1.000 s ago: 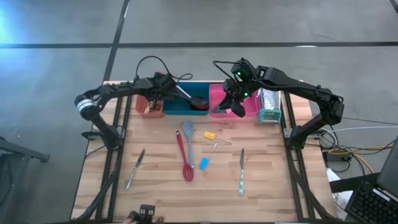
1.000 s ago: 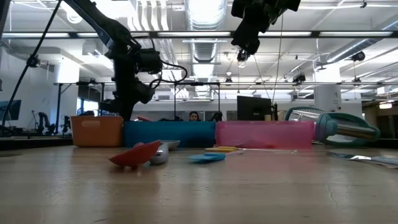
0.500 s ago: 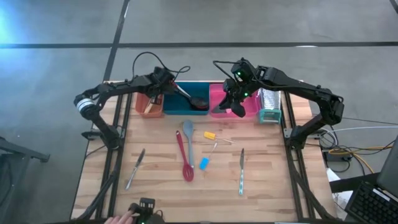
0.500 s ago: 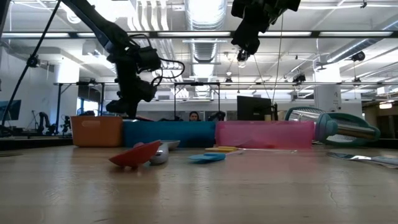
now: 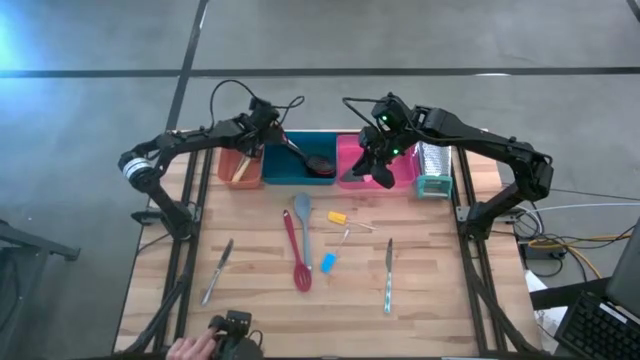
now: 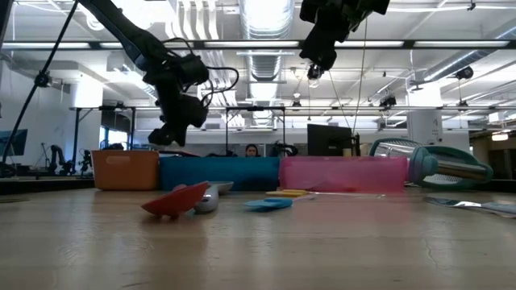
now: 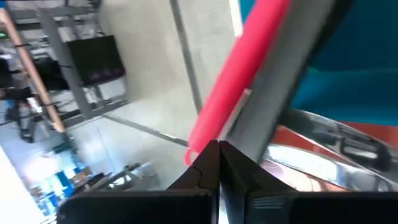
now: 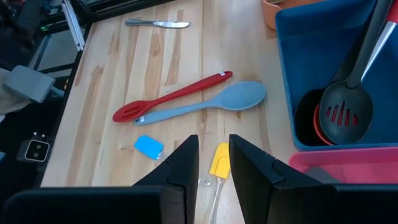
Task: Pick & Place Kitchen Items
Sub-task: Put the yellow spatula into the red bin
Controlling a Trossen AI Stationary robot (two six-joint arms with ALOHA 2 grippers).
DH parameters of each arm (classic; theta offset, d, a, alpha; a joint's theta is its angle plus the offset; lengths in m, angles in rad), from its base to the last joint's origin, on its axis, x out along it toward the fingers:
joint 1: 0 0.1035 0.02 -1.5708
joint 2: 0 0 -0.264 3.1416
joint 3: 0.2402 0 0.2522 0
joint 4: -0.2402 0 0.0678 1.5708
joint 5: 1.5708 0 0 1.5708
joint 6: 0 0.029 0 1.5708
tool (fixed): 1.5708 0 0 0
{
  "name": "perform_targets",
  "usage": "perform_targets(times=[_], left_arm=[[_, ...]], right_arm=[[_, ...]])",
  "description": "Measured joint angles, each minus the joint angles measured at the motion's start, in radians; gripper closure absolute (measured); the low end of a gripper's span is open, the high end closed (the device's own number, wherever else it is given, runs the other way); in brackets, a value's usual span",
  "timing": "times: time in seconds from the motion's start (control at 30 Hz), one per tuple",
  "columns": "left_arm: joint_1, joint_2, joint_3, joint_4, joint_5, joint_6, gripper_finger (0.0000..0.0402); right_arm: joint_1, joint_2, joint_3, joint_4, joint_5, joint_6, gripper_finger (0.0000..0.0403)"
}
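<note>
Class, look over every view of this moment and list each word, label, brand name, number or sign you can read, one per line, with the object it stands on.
No readable text: none of the four views shows a legible word, number or brand.
Teal tray, pink tray, orange tray: plain, no print visible.
Red spoon and grey spoon: no markings visible.
Box grater: no label can be made out.
Screens in the room behind the table: too blurred to read.

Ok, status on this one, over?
Left pincer shut, empty, above orange tray. Right pincer open, empty, over pink tray. Red spoon, grey spoon on table. Nothing blocking.
</note>
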State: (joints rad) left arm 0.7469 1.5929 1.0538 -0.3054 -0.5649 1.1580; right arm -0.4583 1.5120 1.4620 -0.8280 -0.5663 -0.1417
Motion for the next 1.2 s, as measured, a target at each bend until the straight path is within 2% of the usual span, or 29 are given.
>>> perform_targets(times=[0.1,0.2,0.27,0.43,0.6,0.8,1.03,1.2], left_arm=[[0.001,0.0,0.0,-0.002,-0.033,0.011,0.0398],[-0.015,-0.016,0.0,-0.053,-0.186,0.007,0.0398],[-0.033,-0.058,0.0,-0.091,-0.215,-0.054,0.0398],[-0.096,-0.219,0.021,-0.218,-0.001,-0.296,0.0398],[-0.201,-0.359,0.022,-0.249,-0.001,-0.546,0.0396],[-0.358,-0.452,0.022,-0.254,0.019,-0.748,0.0391],[-0.494,-0.478,0.021,-0.282,0.1,-0.908,0.0393],[-0.587,-0.476,0.01,-0.343,0.104,-1.007,0.0394]], right_arm=[[0.0,0.0,0.0,-0.001,0.0,0.001,0.0321],[0.0,0.0,0.0,-0.004,0.0,0.0,0.0328],[-0.001,0.0,0.0,-0.004,0.0,0.0,0.0332],[-0.001,0.0,0.0,-0.004,0.0,-0.016,0.0339],[-0.001,0.0,0.0,-0.004,0.0,-0.016,0.0337],[-0.001,0.0,0.0,-0.002,0.002,-0.018,0.0342],[0.0,0.0,0.0,-0.002,0.003,-0.017,0.0346],[0.0,0.0,0.0,-0.002,0.003,-0.019,0.0342]])
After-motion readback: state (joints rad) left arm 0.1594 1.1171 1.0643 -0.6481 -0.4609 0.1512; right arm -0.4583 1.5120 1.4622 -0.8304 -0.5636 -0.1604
